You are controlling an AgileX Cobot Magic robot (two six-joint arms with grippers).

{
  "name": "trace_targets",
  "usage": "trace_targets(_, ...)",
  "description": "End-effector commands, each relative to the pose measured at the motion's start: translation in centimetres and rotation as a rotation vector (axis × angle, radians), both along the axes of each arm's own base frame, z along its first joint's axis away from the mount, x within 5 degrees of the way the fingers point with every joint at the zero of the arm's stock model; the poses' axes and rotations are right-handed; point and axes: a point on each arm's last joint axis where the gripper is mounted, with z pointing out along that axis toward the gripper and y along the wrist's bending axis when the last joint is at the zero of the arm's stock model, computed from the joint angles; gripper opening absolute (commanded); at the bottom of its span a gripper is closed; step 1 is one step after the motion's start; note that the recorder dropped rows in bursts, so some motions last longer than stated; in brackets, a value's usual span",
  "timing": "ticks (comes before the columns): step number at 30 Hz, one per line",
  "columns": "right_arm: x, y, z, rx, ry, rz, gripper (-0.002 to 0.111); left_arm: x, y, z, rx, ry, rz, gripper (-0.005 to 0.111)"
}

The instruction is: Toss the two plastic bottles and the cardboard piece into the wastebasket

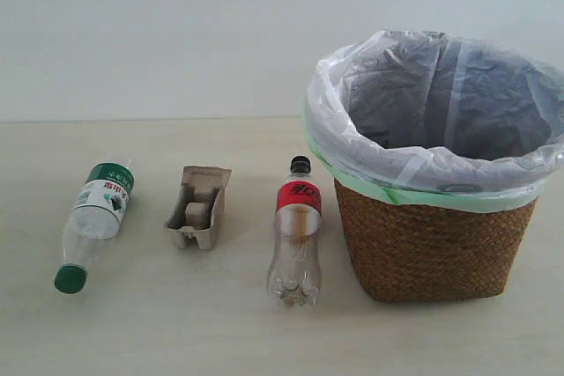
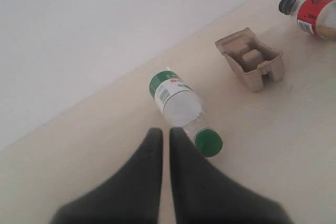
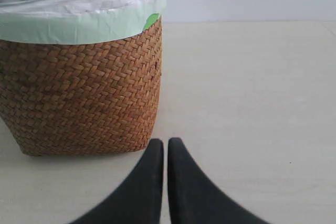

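On the table's left lies the green-capped bottle [image 1: 95,222], cap toward the front. The cardboard piece [image 1: 198,208] sits to its right, then the black-capped, red-labelled bottle [image 1: 296,233], lying beside the wastebasket [image 1: 438,244]. Neither gripper shows in the exterior view. In the left wrist view my left gripper [image 2: 165,132] is shut and empty, its tips just short of the green-capped bottle [image 2: 181,108]; the cardboard piece [image 2: 251,59] and the red-labelled bottle [image 2: 315,15] lie beyond. My right gripper [image 3: 165,142] is shut and empty, close by the wastebasket [image 3: 84,98].
The pale wooden table [image 1: 176,323] runs back to a plain white wall [image 1: 159,33]. The wastebasket's white bag [image 1: 441,103] folds over its rim, with a green edge.
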Motion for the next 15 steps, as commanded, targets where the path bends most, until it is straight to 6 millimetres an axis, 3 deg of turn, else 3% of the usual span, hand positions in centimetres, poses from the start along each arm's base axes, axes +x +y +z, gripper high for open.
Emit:
trace_targets(1, 0.0, 0.0, 0.1, -0.001, -0.015, -0.005, 0.000, 0.1, 0.0, 0.4, -0.018, -0.047, 0.000, 0.004)
trace_targets(5, 0.0, 0.0, 0.1, -0.001, -0.015, -0.005, 0.000, 0.1, -0.3, 1.3, -0.351, -0.084, 0.008, 0.004)
trace_targets(11, 0.0, 0.0, 0.1, -0.001, -0.015, -0.005, 0.000, 0.1, 0.1, 3.0, -0.399, -0.264, 0.029, 0.004)
trace_targets(15, 0.0, 0.0, 0.1, -0.001, -0.015, -0.005, 0.000, -0.1, 0.5, 4.2, -0.609, -0.366, 0.037, 0.004)
